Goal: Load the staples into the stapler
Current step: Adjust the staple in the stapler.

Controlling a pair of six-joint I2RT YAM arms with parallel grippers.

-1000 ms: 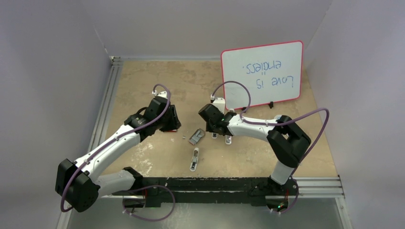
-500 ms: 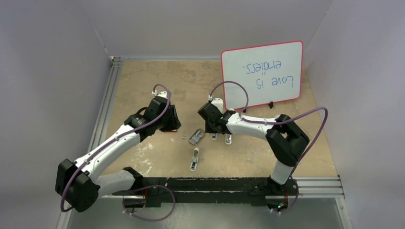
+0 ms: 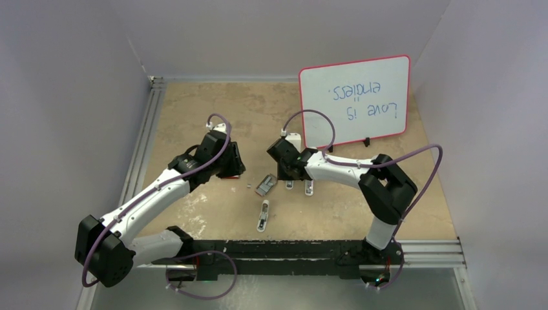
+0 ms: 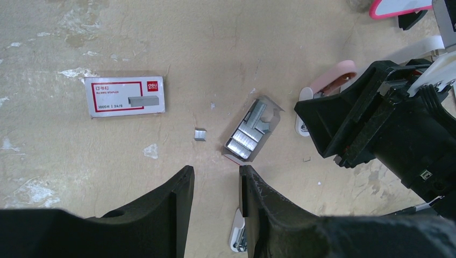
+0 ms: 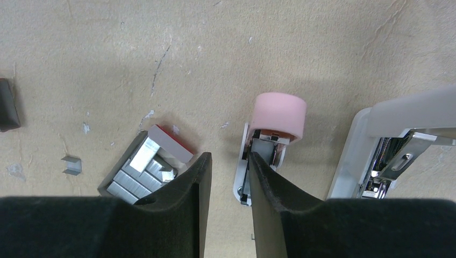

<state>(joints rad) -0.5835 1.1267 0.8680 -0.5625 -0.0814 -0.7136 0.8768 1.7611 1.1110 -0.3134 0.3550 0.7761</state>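
Left gripper hangs part-open and empty near the staples; right gripper, likewise parted and empty, sits between staples and pink stapler.

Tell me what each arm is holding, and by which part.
Nothing is held: the left fingers and the right fingers stand parted, gripping nothing.
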